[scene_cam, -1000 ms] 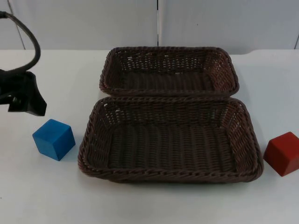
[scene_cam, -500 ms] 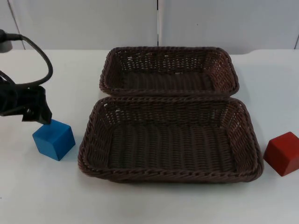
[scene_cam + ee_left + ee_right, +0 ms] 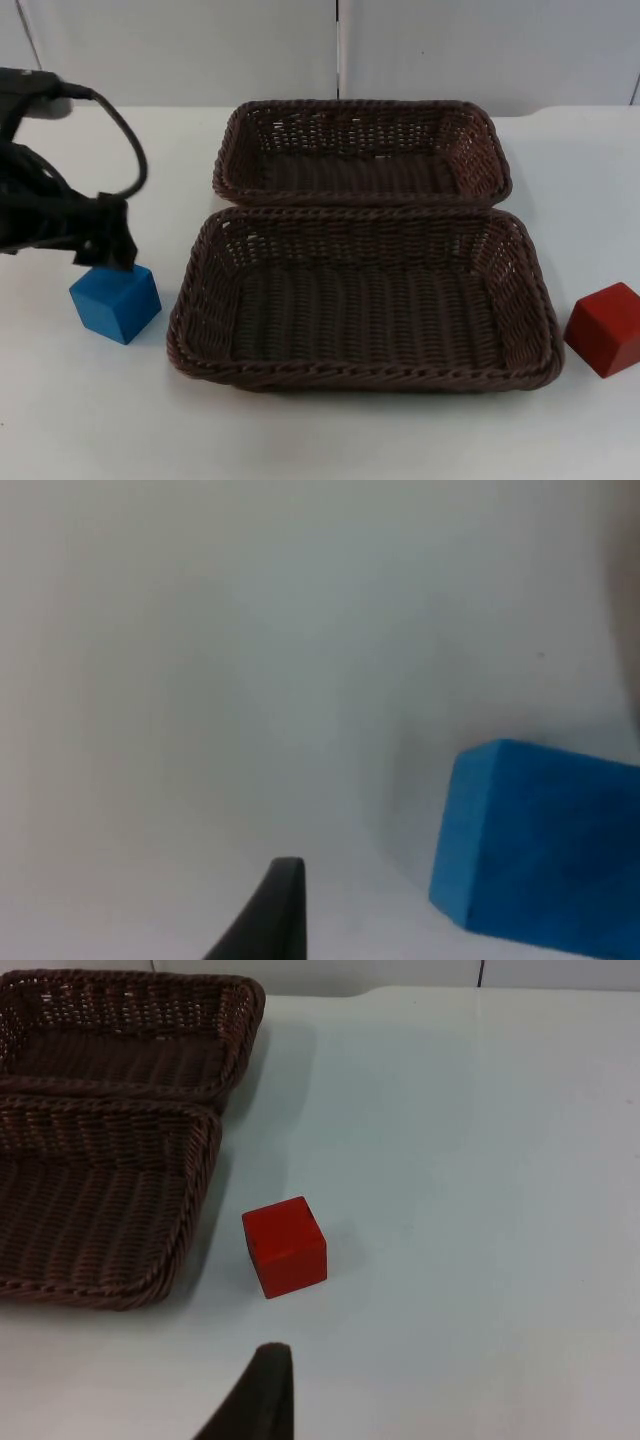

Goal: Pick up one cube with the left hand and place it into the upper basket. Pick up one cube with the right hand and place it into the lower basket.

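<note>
White bench [image 3: 330, 440] runs back to a grey partition wall [image 3: 200, 50]. Largest on it is the lower basket [image 3: 365, 297], dark brown wicker, lying to the right of the left end effector [image 3: 104, 250] and of the blue cube. The upper basket [image 3: 361, 150], of the same weave, touches the lower one's far rim, farther from that end effector and toward the wall. The blue cube [image 3: 116, 299] sits on the bench just beneath and in front of the left end effector, close beside its black fingertip [image 3: 270, 910]; whether the fingers are spread or pressed together I cannot tell. The red cube [image 3: 606, 328] rests ahead of the right end effector's fingertip [image 3: 262, 1395], apart from it, just beside the lower basket's outer wall; this arm waits, finger state unclear.
</note>
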